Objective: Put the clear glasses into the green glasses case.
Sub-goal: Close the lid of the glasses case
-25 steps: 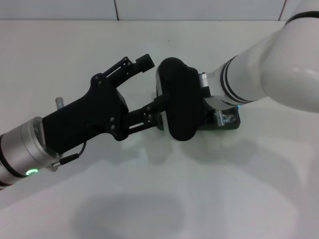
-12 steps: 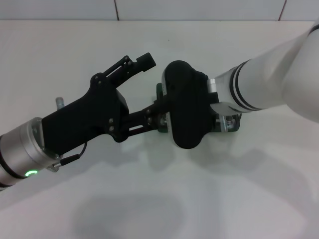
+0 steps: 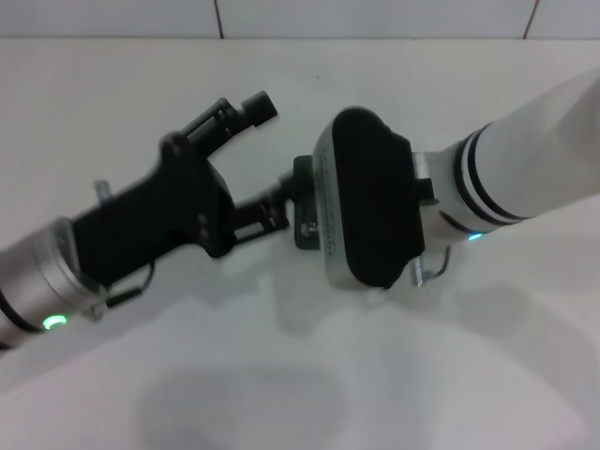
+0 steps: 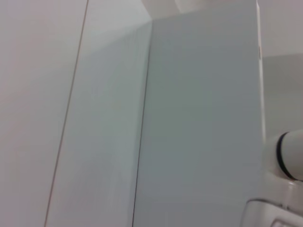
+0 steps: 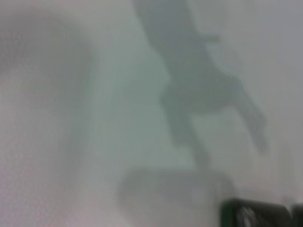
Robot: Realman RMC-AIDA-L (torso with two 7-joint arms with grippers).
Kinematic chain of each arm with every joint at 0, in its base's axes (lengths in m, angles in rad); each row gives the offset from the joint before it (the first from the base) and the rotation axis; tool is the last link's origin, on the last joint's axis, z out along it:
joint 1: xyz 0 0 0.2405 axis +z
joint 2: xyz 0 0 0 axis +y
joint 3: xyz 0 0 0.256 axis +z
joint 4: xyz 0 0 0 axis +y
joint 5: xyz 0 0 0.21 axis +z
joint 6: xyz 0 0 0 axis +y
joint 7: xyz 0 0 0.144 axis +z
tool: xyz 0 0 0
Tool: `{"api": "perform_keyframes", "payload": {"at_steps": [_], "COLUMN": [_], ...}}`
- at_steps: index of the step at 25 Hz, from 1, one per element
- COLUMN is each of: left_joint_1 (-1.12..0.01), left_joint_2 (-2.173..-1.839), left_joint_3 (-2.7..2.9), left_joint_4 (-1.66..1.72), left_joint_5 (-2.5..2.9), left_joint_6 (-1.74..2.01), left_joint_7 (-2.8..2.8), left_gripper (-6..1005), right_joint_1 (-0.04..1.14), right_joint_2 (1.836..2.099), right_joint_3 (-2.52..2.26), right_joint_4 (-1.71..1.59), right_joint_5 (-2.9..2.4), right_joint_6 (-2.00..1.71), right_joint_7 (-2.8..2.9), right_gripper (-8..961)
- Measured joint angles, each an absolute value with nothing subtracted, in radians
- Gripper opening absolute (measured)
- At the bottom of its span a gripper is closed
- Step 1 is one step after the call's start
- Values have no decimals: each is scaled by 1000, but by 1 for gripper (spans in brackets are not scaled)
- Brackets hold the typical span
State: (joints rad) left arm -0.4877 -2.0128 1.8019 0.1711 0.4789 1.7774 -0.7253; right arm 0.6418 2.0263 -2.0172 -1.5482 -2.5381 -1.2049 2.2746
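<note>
Over the last second the right arm's wrist housing (image 3: pixel 370 208) has been swung out and toward the near edge of the bench (image 3: pixel 450 84). It now covers nearly all of the green glasses case (image 3: pixel 303 202), of which only a dark green end is seen in the head view, mid-bench. The right gripper is hidden under its own wrist; whether its jaws are apart or together cannot be told.

The left gripper (image 3: pixel 267 155) has barely moved. Its jaws are spread wide, nothing between them, the lower finger reaching to just beside the case's exposed end.

The clear glasses cannot be made out in any view. Judged: placement unconfirmed; possibly closing or release under way.

Surface: plain white bench, arm shadows near the front edge. Behind: pale tiled wall (image 3: pixel 375 17).
</note>
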Motion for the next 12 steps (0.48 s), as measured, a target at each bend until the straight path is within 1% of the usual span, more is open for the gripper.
{"api": "perform_keyframes", "payload": {"at_steps": [4, 12], "left_joint_1": [-489, -487], "left_joint_2": [-2014, -2016], "left_joint_3": [1804, 1804], "left_joint_4": [171, 173], "left_joint_5": [485, 487], "left_joint_6": [1772, 1778], "left_joint_7": [-725, -726], "left_gripper": [874, 871], "right_joint_1": [617, 590], "right_joint_2": [2028, 2029], "right_joint_3": [-1959, -1940], "right_joint_4": [-1545, -1548], "right_joint_5": [-2440, -2428], "right_joint_6": [-1228, -1226], "right_joint_7": [2214, 2195], "right_gripper": [367, 367]}}
